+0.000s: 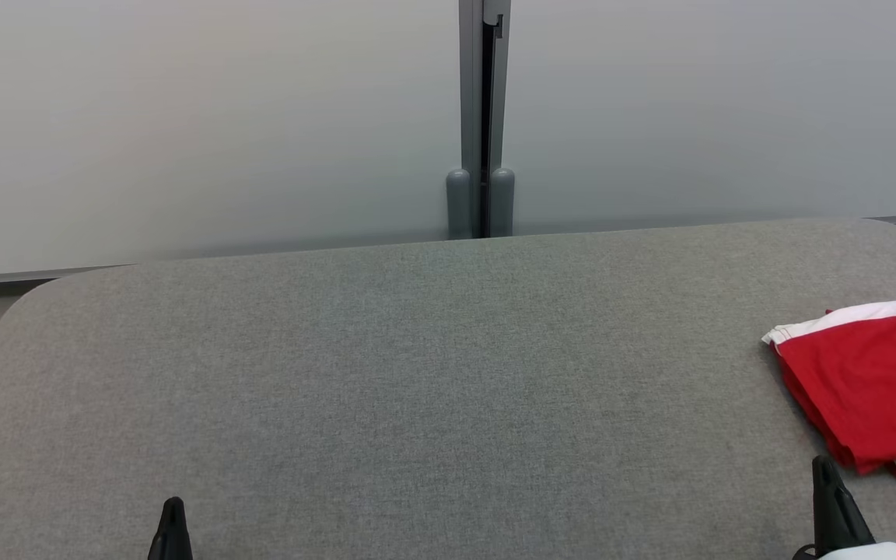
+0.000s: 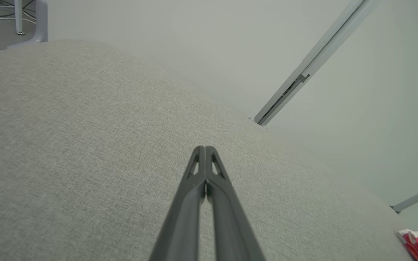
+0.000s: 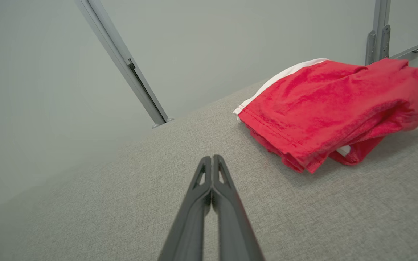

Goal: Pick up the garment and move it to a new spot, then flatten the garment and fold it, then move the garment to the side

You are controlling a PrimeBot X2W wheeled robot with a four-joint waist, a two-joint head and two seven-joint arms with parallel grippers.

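On table's right, folded garment (image 1: pixel 868 381)

Grey fabric table (image 1: pixel 417 350); pale wall panels (image 1: pixel 183 117), metal post (image 1: pixel 481 117).

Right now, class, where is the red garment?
In the head view the folded red garment lies at the right edge of the grey table, just beyond the shut right gripper.

Over the grey fabric tabletop (image 1: pixel 448 350), the left gripper (image 2: pixel 204 148) and the right gripper (image 3: pixel 212 157) look alike: each is a pair of long, matte charcoal fingers (image 3: pixel 194 217) that narrow to a blunt tip, with a slim triangular cut-out (image 3: pixel 201 178) just below it. At the tabletop's near right edge, a smooth white shell (image 1: pixel 876 551) sits at the base of the right one's fingers.
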